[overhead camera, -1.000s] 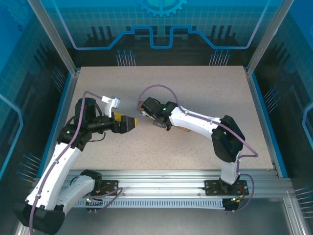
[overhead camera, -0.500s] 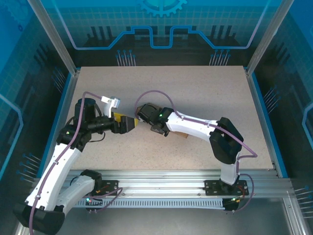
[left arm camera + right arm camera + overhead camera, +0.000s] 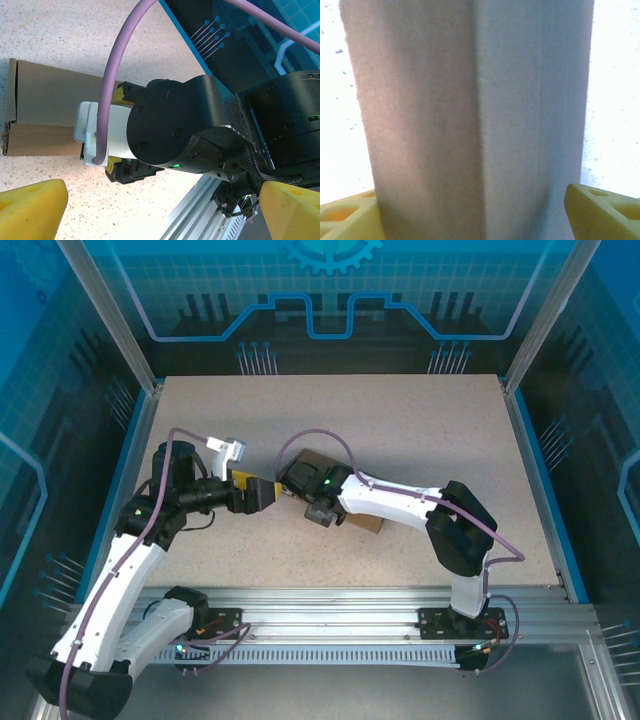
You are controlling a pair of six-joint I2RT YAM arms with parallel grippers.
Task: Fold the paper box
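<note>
The paper box [image 3: 365,523], plain brown cardboard, lies on the table under my right wrist, with a corner showing beyond it [image 3: 319,457]. In the right wrist view the paper box [image 3: 470,100] is seen very close, with one lengthwise crease, and runs between the yellow fingertips. My right gripper [image 3: 470,192] stands open astride it; whether the pads touch the cardboard I cannot tell. My left gripper [image 3: 268,492] hovers just left of the right wrist, open wide and holding nothing. In the left wrist view its fingertips [image 3: 30,210] frame the right wrist [image 3: 185,125] and the box [image 3: 45,115].
The speckled beige table [image 3: 420,430] is bounded by blue walls and an aluminium rail [image 3: 330,610] along the near edge. The two wrists are close together near the table's middle left. A purple cable [image 3: 320,435] loops above the right wrist.
My right gripper's jaws have spread apart and the wrist has shifted toward the near edge, uncovering the box's far corner. The left arm has stayed still.
</note>
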